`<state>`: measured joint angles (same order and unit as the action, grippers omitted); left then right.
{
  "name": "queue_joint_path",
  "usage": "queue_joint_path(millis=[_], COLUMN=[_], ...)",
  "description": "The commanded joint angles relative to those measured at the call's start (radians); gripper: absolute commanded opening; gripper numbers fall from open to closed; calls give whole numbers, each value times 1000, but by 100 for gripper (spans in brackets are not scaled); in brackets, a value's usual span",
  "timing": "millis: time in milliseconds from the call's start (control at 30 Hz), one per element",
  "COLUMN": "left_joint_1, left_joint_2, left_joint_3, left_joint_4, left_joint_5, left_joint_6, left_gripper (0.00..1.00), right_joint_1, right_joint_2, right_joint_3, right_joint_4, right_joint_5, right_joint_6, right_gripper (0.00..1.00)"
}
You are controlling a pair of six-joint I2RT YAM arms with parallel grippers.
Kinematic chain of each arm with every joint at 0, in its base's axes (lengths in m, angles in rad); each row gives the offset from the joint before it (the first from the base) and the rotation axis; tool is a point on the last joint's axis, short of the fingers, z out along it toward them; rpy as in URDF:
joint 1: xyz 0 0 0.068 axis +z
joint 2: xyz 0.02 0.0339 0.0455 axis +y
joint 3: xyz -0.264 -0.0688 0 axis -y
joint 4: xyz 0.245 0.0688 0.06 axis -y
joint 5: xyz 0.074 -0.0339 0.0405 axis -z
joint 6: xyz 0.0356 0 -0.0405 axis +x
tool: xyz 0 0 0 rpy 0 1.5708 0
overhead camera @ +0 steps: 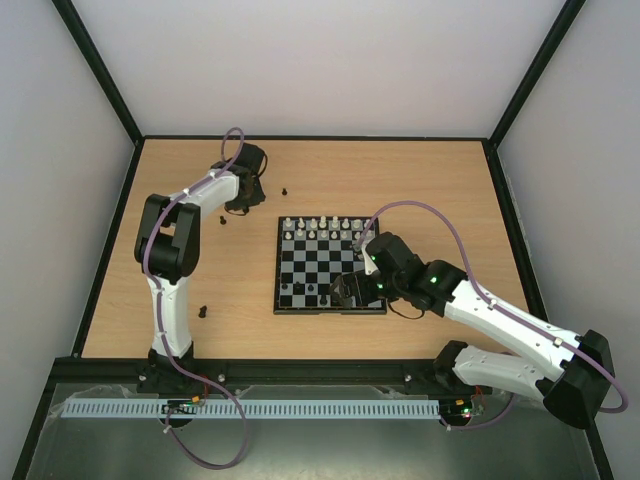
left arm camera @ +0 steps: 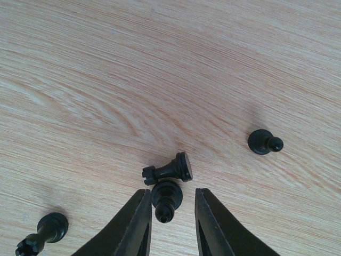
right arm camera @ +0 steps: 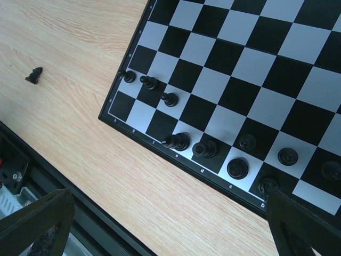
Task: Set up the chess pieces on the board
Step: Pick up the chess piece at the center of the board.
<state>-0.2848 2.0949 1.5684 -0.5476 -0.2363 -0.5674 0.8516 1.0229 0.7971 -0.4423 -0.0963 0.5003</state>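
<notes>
Looking down from the top external view, you have the small black-and-white checkered chessboard (overhead camera: 310, 262) at frame centre on the light wooden table (overhead camera: 430, 170). Small white pieces (overhead camera: 320, 225) line its upper edge. Your left gripper (overhead camera: 240, 195) sits at upper left, well apart from the board, with tiny black chess pieces (overhead camera: 221, 218) scattered near it. Your right gripper (overhead camera: 345, 292) hangs over the board's lower edge.

From the left wrist, the left jaws stand narrowly parted, straddling a black piece standing upright. A gap shows on the piece's right, so nothing is clamped. A toppled black rook (left arm camera: 169, 169) lies just above it.

From the right wrist, your right gripper is spread wide and holds nothing. It hangs over the board's lower-right corner, where black pieces stand along the lower edge. One stray black piece (right arm camera: 34, 75) lies on the table at upper left.
</notes>
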Motion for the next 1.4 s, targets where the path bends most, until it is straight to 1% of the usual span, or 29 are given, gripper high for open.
queue_joint_path(millis=[0,467,633,867,900,1000,1100,1233,1367], left_joint_1=[3,3,3,3,3,3,3,1,-27], left_joint_2=[22,17,13,6,6,3,-1,-31,-118], left_joint_3=[22,-19,-32,-45,-45,-47,-46,-49,-71], left_joint_4=[-25,-2,3,6,5,5,1,-19,-67], left_joint_5=[-5,12,15,14,14,14,10,14,16], left_joint_6=[-1,0,0,0,0,1,4,6,18], left_gripper=[28,28,23,21,19,9,4,2,3], right_joint_1=[6,6,5,6,6,6,6,6,5], right_joint_2=[-7,-3,-3,-3,-3,-5,-6,-9,-13], right_joint_3=[-13,-17,-18,-18,-18,-18,-19,-19,-18], right_joint_4=[1,5,5,6,6,6,7,7,5], right_joint_5=[0,-4,-4,-8,-7,-8,-8,-8,-7], right_joint_6=[-11,-11,-11,-11,-12,-12,-11,-11,-11], right_gripper=[99,99,99,99,99,99,99,99,99])
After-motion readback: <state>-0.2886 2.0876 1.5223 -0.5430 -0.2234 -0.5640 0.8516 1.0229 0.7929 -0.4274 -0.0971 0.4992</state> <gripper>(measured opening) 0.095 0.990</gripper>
